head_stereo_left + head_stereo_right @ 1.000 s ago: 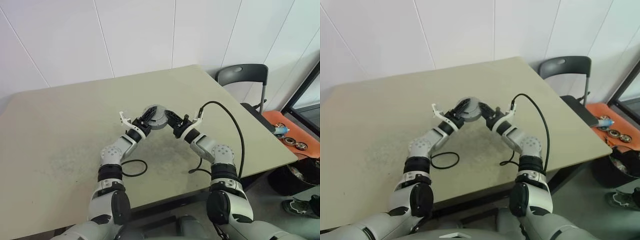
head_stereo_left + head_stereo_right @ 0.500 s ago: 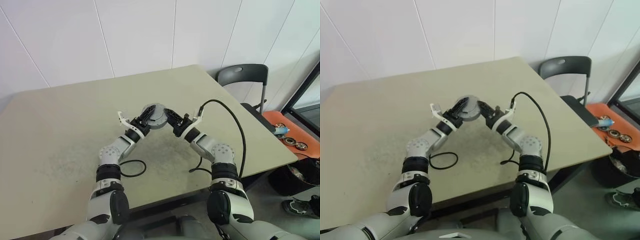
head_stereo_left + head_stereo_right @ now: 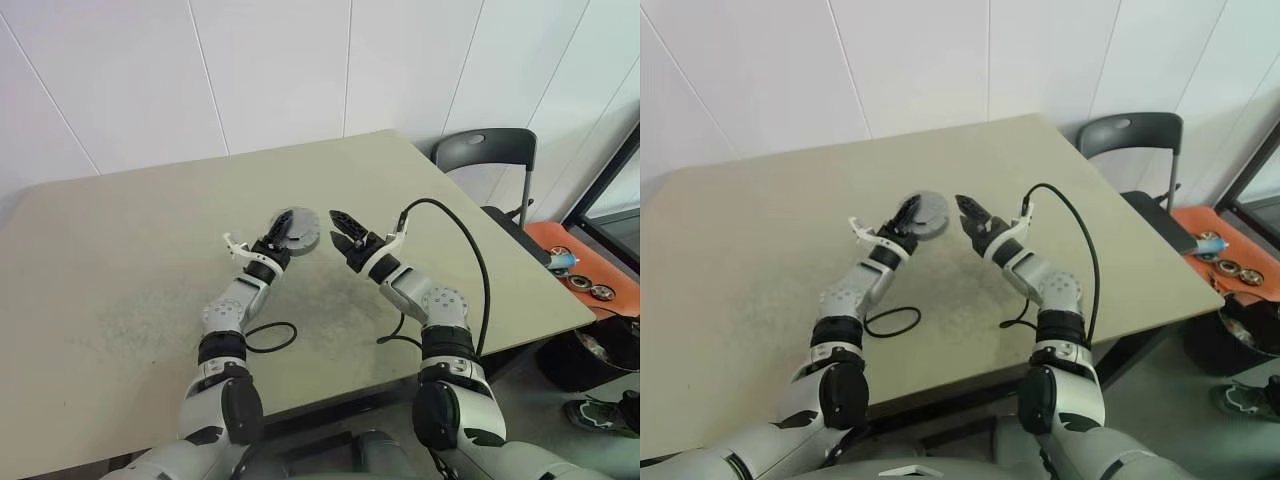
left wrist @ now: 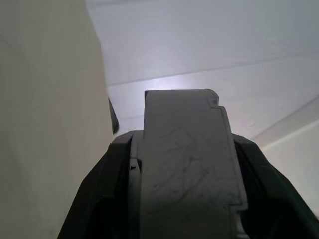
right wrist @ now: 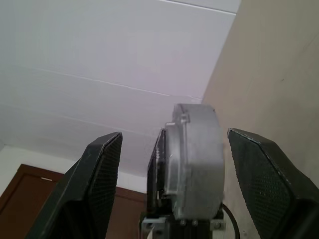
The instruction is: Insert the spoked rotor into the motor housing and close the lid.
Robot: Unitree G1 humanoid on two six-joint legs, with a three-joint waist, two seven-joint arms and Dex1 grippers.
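A: Where is the motor housing (image 3: pixel 295 229)?

B: Up off the worktop (image 3: pixel 120 250), clamped in the left claw (image 3: pixel 281 231). From the head views it reads as a round grey puck, tilted, near the middle of the beige surface. In the left wrist view it is seen edge-on, a scuffed grey slab wedged between the two black fingers (image 4: pixel 97 199), which press on its two sides.

A: And the right claw (image 3: pixel 341 227)?

B: Spread apart and holding nothing. It hovers just beside the housing, on the robot's right of it, with a clear gap between them. In the right wrist view the two black fingers (image 5: pixel 99 174) stand wide, and the housing shows between them, further off, as a silver rim in the other claw's grip.

A: Can you see the spoked rotor or the lid separately?

B: I cannot tell them apart from the puck; the piece looks like one closed grey body.

A: Any brand, label or writing?

B: None that I can read on the housing, the claws or the worktop.

A: What else is around?

B: A black cable (image 3: pixel 262 338) loops on the worktop near the left arm, and another black cable (image 3: pixel 470 250) arcs from the right wrist. A dark chair (image 3: pixel 486 156) stands past the worktop's far right corner.
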